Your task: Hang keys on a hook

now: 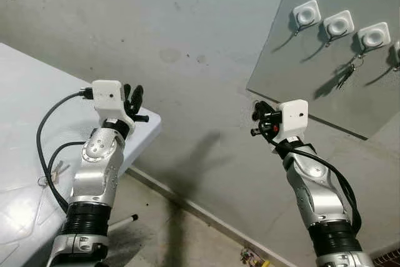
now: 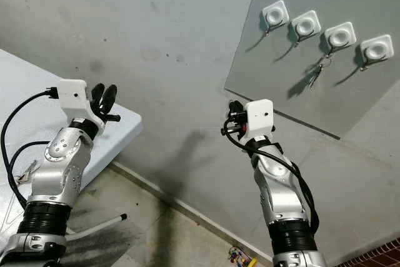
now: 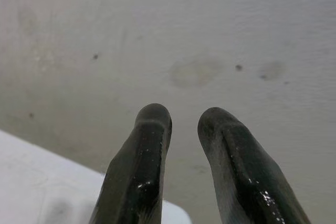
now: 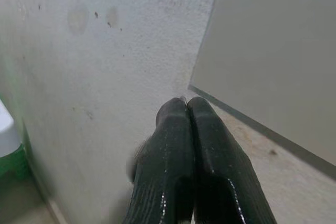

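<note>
Keys [image 1: 347, 74] hanging on third hook [image 1: 373, 35]. Right gripper [image 4: 187, 102] fingers pressed together, below board [image 1: 325, 92]. Left gripper [image 3: 178, 121] fingers apart, above table [image 1: 25, 92].

We are holding both silver arms raised and bent at the elbow, forearms pointing up and forward. Our left tool [image 3: 184, 129] is lifted with its two black fingers [image 3: 142, 161] slightly parted, a narrow gap showing between the tips. Our right tool [image 4: 187, 103] is raised with its fingers [image 4: 210, 150] pressed together, tips touching.
</note>
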`<state>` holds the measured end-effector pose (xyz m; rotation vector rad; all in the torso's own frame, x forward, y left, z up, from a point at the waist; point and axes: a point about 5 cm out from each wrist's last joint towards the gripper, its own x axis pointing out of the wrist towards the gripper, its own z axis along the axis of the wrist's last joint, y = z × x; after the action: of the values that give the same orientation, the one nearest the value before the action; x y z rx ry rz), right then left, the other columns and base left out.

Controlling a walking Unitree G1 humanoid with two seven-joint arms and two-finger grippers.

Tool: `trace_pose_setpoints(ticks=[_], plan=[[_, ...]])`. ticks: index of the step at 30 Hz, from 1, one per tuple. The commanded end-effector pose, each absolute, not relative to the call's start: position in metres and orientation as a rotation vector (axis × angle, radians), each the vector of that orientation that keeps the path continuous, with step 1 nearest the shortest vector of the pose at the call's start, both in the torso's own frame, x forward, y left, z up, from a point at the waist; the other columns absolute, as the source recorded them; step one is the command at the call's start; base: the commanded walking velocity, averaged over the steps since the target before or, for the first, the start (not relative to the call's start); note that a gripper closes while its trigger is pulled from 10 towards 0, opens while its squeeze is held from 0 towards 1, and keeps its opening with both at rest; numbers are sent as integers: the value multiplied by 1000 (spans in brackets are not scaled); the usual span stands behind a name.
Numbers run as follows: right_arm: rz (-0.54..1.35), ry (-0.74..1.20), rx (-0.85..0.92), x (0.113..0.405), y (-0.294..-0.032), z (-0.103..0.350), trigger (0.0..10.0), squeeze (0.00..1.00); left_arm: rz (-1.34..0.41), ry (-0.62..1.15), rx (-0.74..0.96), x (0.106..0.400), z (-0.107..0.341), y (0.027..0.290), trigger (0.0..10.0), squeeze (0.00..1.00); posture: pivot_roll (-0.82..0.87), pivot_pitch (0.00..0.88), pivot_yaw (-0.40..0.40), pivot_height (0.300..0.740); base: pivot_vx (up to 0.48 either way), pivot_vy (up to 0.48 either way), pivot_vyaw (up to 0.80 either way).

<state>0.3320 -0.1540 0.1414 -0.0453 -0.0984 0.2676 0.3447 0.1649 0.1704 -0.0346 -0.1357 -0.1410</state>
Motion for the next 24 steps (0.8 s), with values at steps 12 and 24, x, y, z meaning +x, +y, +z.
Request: trace_pose_setpoints(ticks=[12,24], plan=[[262,-119,-42,338,-157,151,10000,0,-230,-174,10,342,179,149,10000,0,-37,0,-90,740,0,0,0],[267,-130,-50,340,-156,155,10000,0,-417,-185,64,335,180,122,10000,0,-38,0,-89,740,0,0,0]])
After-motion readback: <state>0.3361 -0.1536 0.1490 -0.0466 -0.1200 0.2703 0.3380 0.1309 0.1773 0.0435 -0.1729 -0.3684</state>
